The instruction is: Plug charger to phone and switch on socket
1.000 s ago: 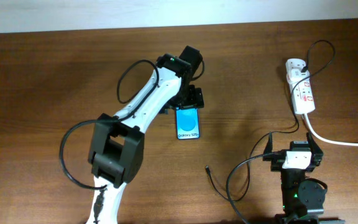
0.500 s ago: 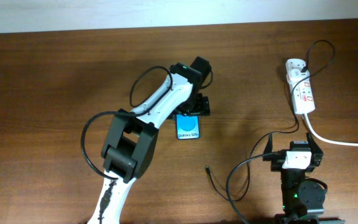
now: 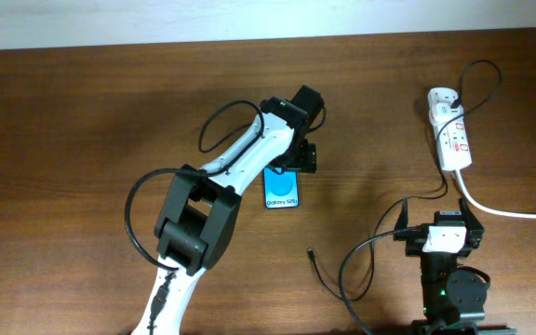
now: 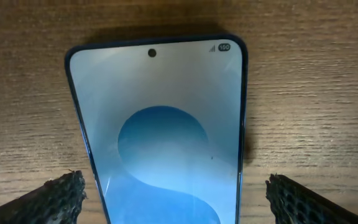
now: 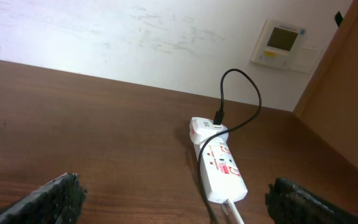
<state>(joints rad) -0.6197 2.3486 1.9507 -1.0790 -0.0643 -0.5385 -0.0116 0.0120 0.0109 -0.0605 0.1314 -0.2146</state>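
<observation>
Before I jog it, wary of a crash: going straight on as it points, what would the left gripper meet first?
Probably the phone, lying screen-up right ahead of the open left gripper; how far off is unclear.

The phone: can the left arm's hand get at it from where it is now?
Probably yes: the left hand is open right over the phone, straddling its width, with nothing in between.

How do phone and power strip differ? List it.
The phone has a blue screen; the power strip is white with red-marked switches. The phone lies mid-table under the open left gripper; the power strip lies far right, uncovered. The charger is plugged into the power strip, not the phone. Both lie flat on the table.
</observation>
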